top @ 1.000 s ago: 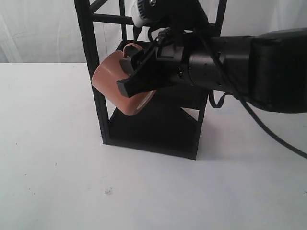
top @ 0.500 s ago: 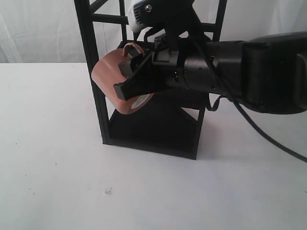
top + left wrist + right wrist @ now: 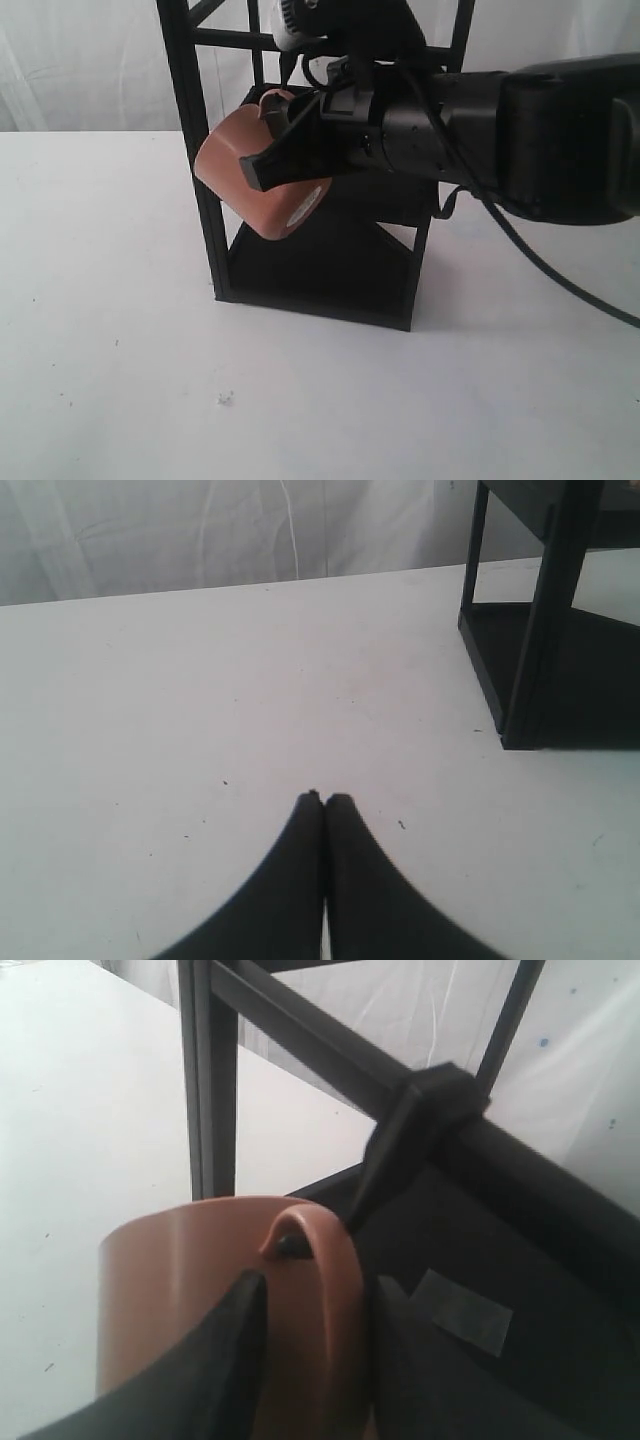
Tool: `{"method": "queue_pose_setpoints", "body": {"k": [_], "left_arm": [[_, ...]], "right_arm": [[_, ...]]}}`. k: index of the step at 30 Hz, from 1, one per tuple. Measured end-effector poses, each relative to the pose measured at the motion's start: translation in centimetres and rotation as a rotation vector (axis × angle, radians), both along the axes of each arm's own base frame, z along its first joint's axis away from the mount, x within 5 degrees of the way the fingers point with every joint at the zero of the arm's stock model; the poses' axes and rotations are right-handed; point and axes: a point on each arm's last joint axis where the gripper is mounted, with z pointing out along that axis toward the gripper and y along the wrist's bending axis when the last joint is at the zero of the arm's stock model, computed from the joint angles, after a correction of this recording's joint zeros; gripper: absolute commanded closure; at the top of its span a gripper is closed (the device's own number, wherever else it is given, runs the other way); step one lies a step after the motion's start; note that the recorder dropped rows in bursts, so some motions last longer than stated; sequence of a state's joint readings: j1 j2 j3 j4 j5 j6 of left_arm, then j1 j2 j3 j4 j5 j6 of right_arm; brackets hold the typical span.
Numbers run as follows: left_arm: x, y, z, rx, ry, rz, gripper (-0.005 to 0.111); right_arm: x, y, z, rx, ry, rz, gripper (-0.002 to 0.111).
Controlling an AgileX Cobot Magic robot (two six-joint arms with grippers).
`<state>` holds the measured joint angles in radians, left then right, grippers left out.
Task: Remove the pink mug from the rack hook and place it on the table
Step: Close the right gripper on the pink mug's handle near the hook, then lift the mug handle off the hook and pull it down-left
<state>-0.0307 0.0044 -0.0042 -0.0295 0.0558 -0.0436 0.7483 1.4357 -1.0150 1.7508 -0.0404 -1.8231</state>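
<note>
The pink mug hangs tilted beside the rack's front post, its pale base sticker facing down and right. My right gripper reaches in from the right and is closing on the mug's handle. In the right wrist view the two fingers stand either side of the handle loop of the pink mug. The rack hook slants down from the crossbar, and its dark tip shows inside the loop. My left gripper is shut and empty, well above the table.
The rack's lower tray sits under the mug, and a grey tape patch lies on a tray. White table spreads to the left and in front of the rack. A white curtain hangs behind.
My right gripper and the mug barely moved. The mug stays beside the rack post. The left gripper's earlier state is not shown.
</note>
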Motion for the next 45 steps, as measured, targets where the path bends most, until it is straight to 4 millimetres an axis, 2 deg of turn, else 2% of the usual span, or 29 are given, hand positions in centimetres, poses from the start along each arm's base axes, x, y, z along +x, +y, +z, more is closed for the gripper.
{"method": "queue_pose_setpoints", "body": {"k": [8, 18, 30, 40, 45], "left_arm": [[0.0, 0.0, 0.0, 0.0, 0.0, 0.0, 0.107], [0.0, 0.0, 0.0, 0.0, 0.0, 0.0, 0.107], [0.0, 0.0, 0.0, 0.0, 0.0, 0.0, 0.107], [0.0, 0.0, 0.0, 0.0, 0.0, 0.0, 0.107], [0.0, 0.0, 0.0, 0.0, 0.0, 0.0, 0.107]], "right_arm": [[0.0, -0.1, 0.0, 0.002, 0.003, -0.009, 0.108], [0.0, -0.1, 0.1, 0.006, 0.003, -0.006, 0.108], [-1.0, -0.9, 2.1, 0.05, -0.045, 0.004, 0.108], [-1.1, -0.9, 2.2, 0.092, -0.013, -0.012, 0.108], [-2.4, -2.3, 1.2, 0.075, 0.008, -0.029, 0.108]]}}
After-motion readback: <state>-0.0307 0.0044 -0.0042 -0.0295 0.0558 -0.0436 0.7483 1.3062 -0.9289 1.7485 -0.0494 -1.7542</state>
